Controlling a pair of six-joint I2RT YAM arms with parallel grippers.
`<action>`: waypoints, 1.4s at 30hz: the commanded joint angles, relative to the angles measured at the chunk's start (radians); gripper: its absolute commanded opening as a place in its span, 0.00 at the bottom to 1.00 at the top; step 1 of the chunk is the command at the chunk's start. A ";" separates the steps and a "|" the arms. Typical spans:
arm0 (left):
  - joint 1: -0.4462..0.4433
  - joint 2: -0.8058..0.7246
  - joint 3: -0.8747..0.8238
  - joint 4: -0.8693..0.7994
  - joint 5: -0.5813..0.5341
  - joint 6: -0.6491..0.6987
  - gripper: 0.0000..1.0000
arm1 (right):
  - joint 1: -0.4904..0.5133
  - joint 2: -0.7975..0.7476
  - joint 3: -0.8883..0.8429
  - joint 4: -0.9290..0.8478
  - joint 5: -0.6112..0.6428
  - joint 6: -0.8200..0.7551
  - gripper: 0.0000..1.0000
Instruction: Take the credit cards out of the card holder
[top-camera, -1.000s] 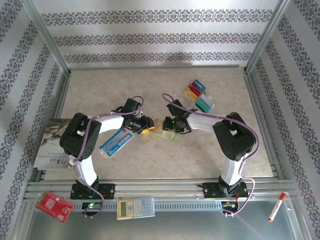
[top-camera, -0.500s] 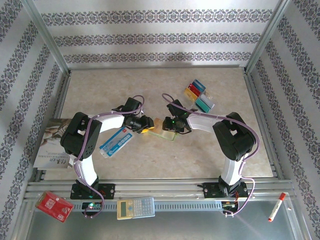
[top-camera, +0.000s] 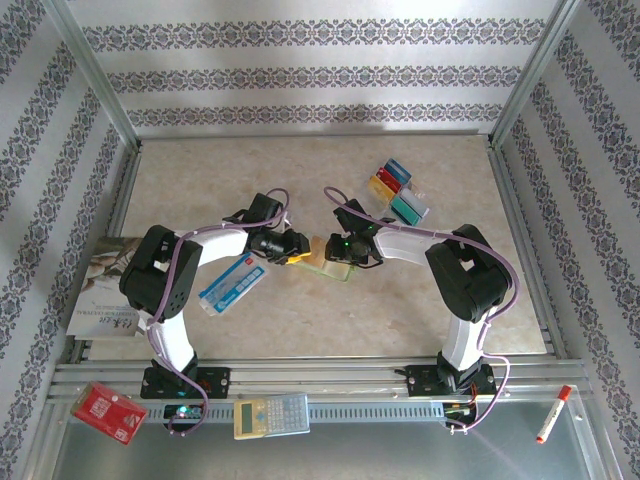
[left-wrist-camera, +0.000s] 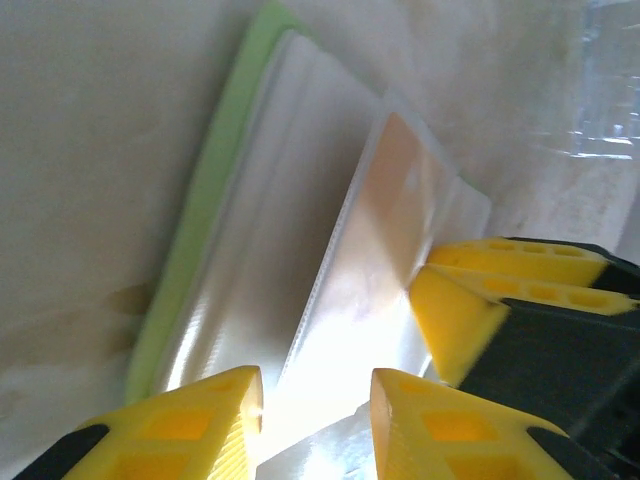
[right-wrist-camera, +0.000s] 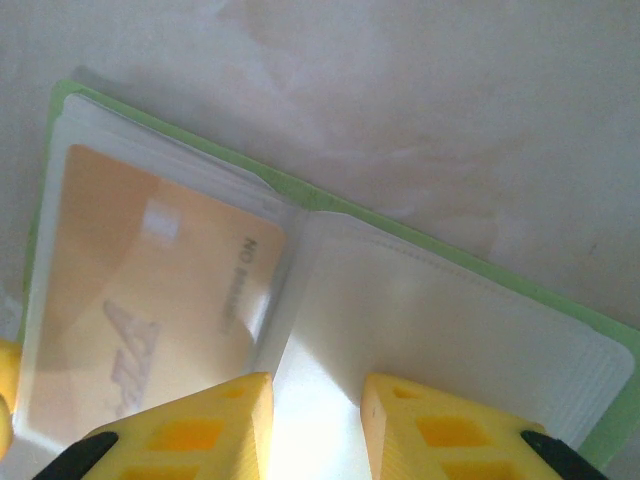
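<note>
**Both end effectors meeting over the open card holder**

In the left wrist view, the left end effector (left-wrist-camera: 315, 405) is showing its two yellow fingers slightly apart at the bottom edge. A strip of clear plastic is lying in the gap, and I cannot tell whether it is being pinched. Just above the fingers, the card holder (left-wrist-camera: 215, 200) is running up toward the upper middle of the frame, with its lime-green edge on the left and its clear sleeves glaring. A pale orange card (left-wrist-camera: 390, 220) is sitting in a sleeve. The right end effector's fingers (left-wrist-camera: 455, 320) are coming in from the right and touching that sleeve.

In the right wrist view, the right end effector (right-wrist-camera: 315, 400) is also holding its fingers a little apart. The clear right-hand sleeve of the card holder (right-wrist-camera: 450, 330) is lying directly in the gap, and I cannot tell whether it is being gripped or only pressed. The orange card (right-wrist-camera: 150, 300) is filling the left-hand sleeve.

From above, the left end effector (top-camera: 290, 250) and the right end effector (top-camera: 335, 245) are facing each other at the centre of the frame. The card holder (top-camera: 340, 270) is lying on the tabletop (top-camera: 300, 170) between and just below them. The credit cards (top-camera: 408, 207) already out are lying together toward the upper right, well apart from both. A blue-and-white packet (top-camera: 232, 285) is lying to the lower left, near the left arm.
</note>
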 joint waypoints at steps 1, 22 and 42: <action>-0.012 -0.015 -0.009 0.095 0.103 -0.030 0.35 | -0.008 0.027 -0.008 -0.047 0.013 -0.017 0.33; -0.035 0.019 0.037 0.018 0.045 0.006 0.21 | -0.017 0.022 -0.012 -0.047 0.016 -0.017 0.32; -0.047 -0.131 -0.137 0.072 -0.148 -0.126 0.05 | 0.011 -0.107 0.051 -0.011 -0.137 -0.011 0.33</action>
